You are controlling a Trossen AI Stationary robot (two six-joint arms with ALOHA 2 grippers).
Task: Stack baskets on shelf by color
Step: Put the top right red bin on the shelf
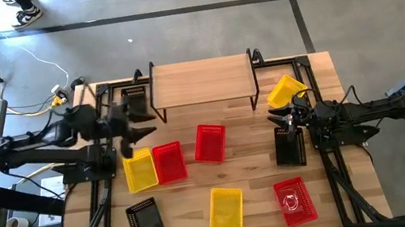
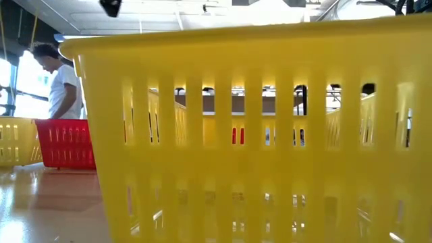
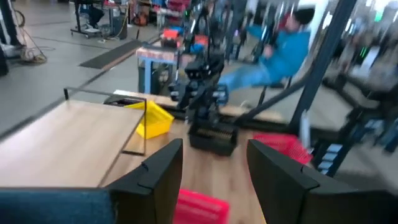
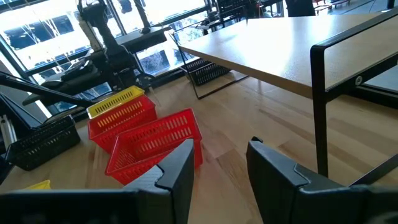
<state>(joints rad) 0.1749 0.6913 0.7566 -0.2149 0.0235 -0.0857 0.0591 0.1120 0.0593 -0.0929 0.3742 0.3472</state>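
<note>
The shelf [image 1: 202, 81] stands at the table's far middle, its plank top bare. Baskets lie scattered on the table: yellow [image 1: 139, 171] and red [image 1: 169, 163] side by side, another red [image 1: 209, 143], black [image 1: 146, 222], yellow [image 1: 226, 211] and red [image 1: 294, 200] near the front. A black one [image 1: 289, 146] lies by the right arm. A yellow one [image 1: 286, 90] lies tilted beside the shelf's right end. My left gripper [image 3: 214, 180] is open and raised left of the shelf, holding nothing. My right gripper [image 4: 221, 168] is open over the table's right side, also holding nothing.
Another black basket [image 1: 134, 99] sits by the shelf's left end, partly under my left arm. In the low view a yellow basket [image 2: 256, 135] fills most of the picture. A person [image 2: 57, 81] stands in the room beyond the table. Cables lie on the floor at the left.
</note>
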